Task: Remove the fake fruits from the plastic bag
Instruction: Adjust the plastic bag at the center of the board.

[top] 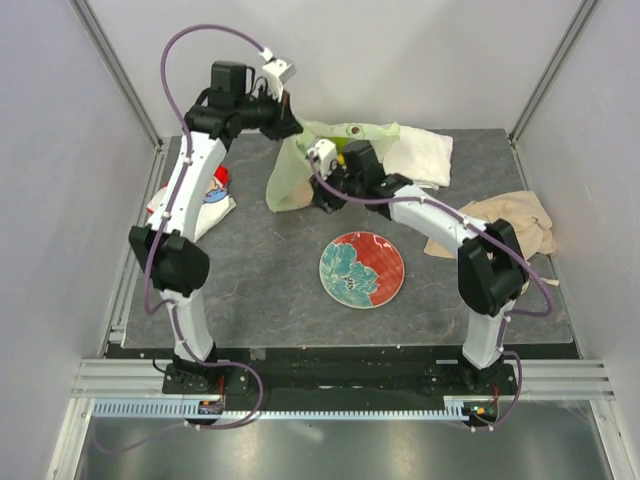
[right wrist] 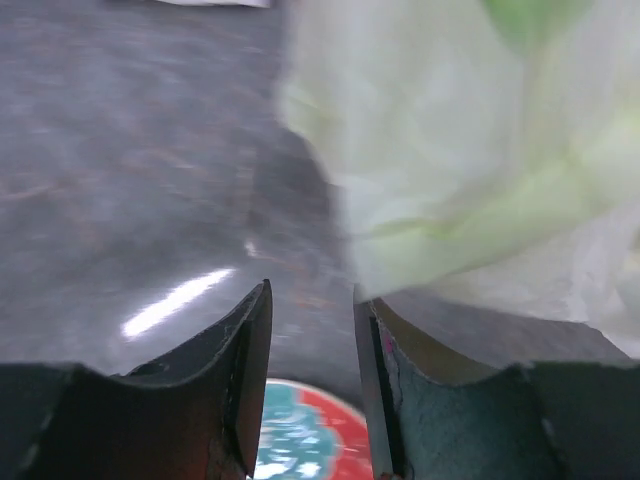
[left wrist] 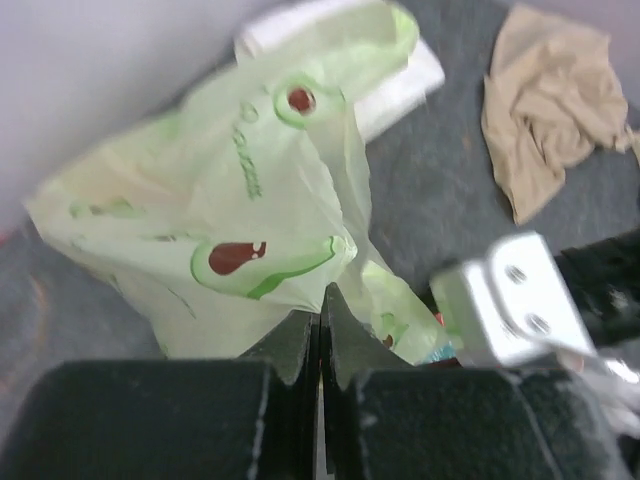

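The pale-green plastic bag (top: pixel 298 165) hangs at the back of the table, lifted by its top. My left gripper (top: pixel 287 128) is shut on the bag's upper edge; in the left wrist view the closed fingertips (left wrist: pixel 322 292) pinch the film of the bag (left wrist: pixel 230 200). My right gripper (top: pixel 318 198) is open and empty, low beside the bag's right side. In the right wrist view (right wrist: pixel 312 300) the bag (right wrist: pixel 470 150) hangs just above the right finger (right wrist: pixel 375 340), with nothing between the jaws. A yellow fake fruit shows at the bag's mouth; the others are hidden in the bag or out of view.
A red-and-teal flowered plate (top: pixel 361 270) lies mid-table and shows under the right gripper (right wrist: pixel 310 440). A white towel (top: pixel 425 155) lies behind the bag, a beige cloth (top: pixel 520 222) at the right, and a red-and-white snack packet (top: pixel 216 196) at the left.
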Tool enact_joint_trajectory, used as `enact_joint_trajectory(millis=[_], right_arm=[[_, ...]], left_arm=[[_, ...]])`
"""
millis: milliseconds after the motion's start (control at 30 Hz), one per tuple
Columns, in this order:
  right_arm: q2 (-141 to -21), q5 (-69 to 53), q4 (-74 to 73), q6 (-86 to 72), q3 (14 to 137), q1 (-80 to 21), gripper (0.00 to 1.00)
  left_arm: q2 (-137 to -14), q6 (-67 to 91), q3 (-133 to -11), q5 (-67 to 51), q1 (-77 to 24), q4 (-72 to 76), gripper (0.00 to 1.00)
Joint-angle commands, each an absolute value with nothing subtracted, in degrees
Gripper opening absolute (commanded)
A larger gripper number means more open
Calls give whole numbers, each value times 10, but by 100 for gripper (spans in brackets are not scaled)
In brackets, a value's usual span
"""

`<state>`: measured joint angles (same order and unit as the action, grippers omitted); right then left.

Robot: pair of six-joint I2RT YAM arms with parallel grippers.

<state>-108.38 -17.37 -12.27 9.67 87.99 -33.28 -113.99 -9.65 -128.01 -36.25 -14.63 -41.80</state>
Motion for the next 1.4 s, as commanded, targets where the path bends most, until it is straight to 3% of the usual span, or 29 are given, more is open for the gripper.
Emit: enact_joint_trajectory(millis=[0, 300, 533, 667, 700, 733, 900, 967, 1133, 1367], right_arm=[[-1014, -238, -114, 69, 860, -343, 46], [-1026, -250, -159, 117, 922, -305, 44], [-1076, -302, -162, 112, 933, -310, 40], [-1063, -328, -163, 139, 898, -319, 40], [-1056, -330, -163, 141, 883, -319, 40], [-1043, -330, -161, 143, 876, -320, 41], [-1030, -314, -163, 162, 846, -321, 42], [-1047, -294, -163, 160, 847, -321, 42], [-1129, -229, -162, 94, 909, -318, 61], [-1217, -213, -160, 47, 1007, -307, 64]], left_arm=[[-966, -148, -1139, -344, -135, -446, 2], [-782, -183, -923, -313, -130, -516, 2], [-732, -179, -818, -308, -129, -519, 2], [-730, -178, -801, -288, -128, -527, 23], [-730, -174, -803, -272, -128, -532, 44], [-727, -168, -818, -263, -127, -531, 53], [-699, -167, -909, -292, -123, -526, 74], [-702, -155, -948, -328, -123, -516, 74], [-762, -90, -1005, -438, -149, -461, 64], [-860, -162, -950, -379, -255, -411, 40]])
